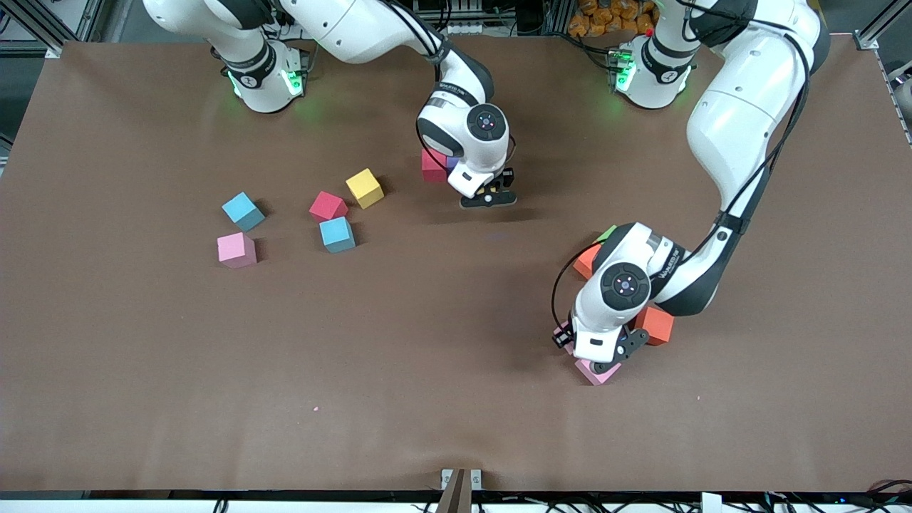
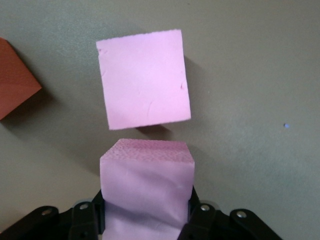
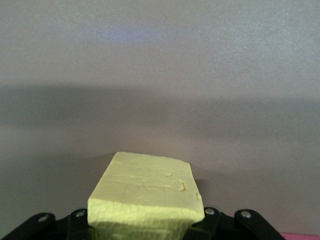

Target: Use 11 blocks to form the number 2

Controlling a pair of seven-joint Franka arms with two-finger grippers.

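Loose blocks [image 1: 330, 206] are scattered toward the right arm's end of the table. A yellow cube [image 3: 145, 195] is clamped in the right gripper [image 1: 488, 198]; a pink cube [image 2: 147, 192] is pinched by the left gripper [image 1: 602, 356]. Light, soft foam is judged best gripped on flat opposite faces.

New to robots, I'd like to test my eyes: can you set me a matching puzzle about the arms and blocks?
1 left jaws
2 right jaws
3 green block
4 red block

A shut on a yellow block, over bare table
B beside a blue block
C shut on a pink block, above another pink block
D partly under the left arm

Pairs: 1-C, 2-A, 3-D, 4-B
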